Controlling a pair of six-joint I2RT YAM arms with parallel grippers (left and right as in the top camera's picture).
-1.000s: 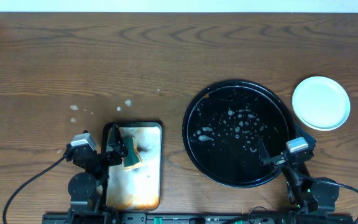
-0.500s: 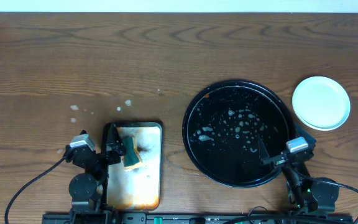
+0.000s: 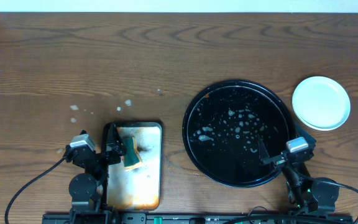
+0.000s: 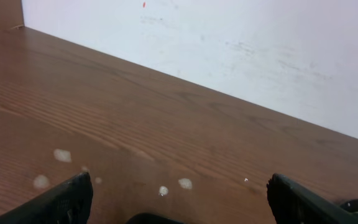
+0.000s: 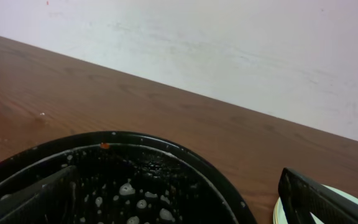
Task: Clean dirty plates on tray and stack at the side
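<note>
The black tray (image 3: pixel 194 106) sits right of centre with foam spots on it and no plate on it. It also fills the lower right wrist view (image 5: pixel 185 157), with a small orange speck on its far rim. The plates (image 3: pixel 321 102) lie as one pale stack on the table right of the tray; only the top one shows, and it looks clean. The stack's edge shows in the right wrist view (image 5: pixel 277 213). My left gripper (image 3: pixel 112 149) is open and empty at the pan's left edge (image 4: pixel 179 202). My right gripper (image 3: pixel 278 154) is open and empty over the tray's near right rim (image 5: pixel 176 202).
A rusty, soapy metal pan (image 3: pixel 148 186) lies at the front left with a yellow-green sponge (image 3: pixel 132 155) in it. Foam spots dot the wood left of the pan (image 3: pixel 74 109) and show in the left wrist view (image 4: pixel 61 155). A white wall borders the table's far edge.
</note>
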